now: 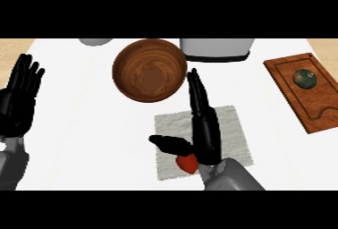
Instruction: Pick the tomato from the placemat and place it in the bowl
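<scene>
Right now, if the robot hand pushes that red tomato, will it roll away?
Probably a little. The tomato looks round and smooth, so a nudge could roll it. The placemat under it looks rough and might slow it. The right robot hand is open just above it, fingers straight, so nothing is holding it.

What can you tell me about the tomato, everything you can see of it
The tomato is red and smooth, lying on the pale grey placemat near its front edge. Only part shows; the right hand covers its upper side, thumb stretched out to the left above it and fingers straight, pointing toward the wooden bowl. No stem is visible.
</scene>
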Controlling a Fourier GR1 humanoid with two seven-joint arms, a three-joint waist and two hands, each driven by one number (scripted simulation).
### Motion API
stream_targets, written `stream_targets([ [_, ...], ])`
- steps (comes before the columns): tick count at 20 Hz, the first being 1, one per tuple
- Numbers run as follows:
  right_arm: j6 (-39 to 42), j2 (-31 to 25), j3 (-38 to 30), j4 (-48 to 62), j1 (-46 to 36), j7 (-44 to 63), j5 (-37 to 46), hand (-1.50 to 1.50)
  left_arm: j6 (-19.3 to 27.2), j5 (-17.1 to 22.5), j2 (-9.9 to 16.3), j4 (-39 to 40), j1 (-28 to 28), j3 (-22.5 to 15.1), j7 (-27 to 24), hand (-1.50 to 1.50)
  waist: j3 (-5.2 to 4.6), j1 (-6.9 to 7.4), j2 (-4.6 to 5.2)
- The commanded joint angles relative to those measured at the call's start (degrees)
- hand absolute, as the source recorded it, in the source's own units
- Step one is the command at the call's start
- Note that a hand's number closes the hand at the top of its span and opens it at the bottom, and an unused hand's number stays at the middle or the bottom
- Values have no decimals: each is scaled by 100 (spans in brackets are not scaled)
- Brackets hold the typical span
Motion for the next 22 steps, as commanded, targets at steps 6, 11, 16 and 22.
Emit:
stream_targets([
  [6, 1090, 179, 385, -353, 4, 3056, 3045, -150, -28, 53, 185, -11, 113, 292, 20, 0, -6, -231, -71],
  [11, 3210, 225, 565, -1181, -78, 4551, 3171, -150, 20, -53, 98, 40, 156, 189, 2, 0, -5, -295, -71],
  [16, 5052, 240, 830, -1957, -295, 5853, 2505, -150, -18, -46, 84, -4, 22, 162, 43, 0, 5, -158, -10],
  [22, 6433, 238, 693, -2590, -148, 6672, 1811, -150, -257, 170, 183, -206, 174, 334, 37, 0, 12, -19, 9],
])
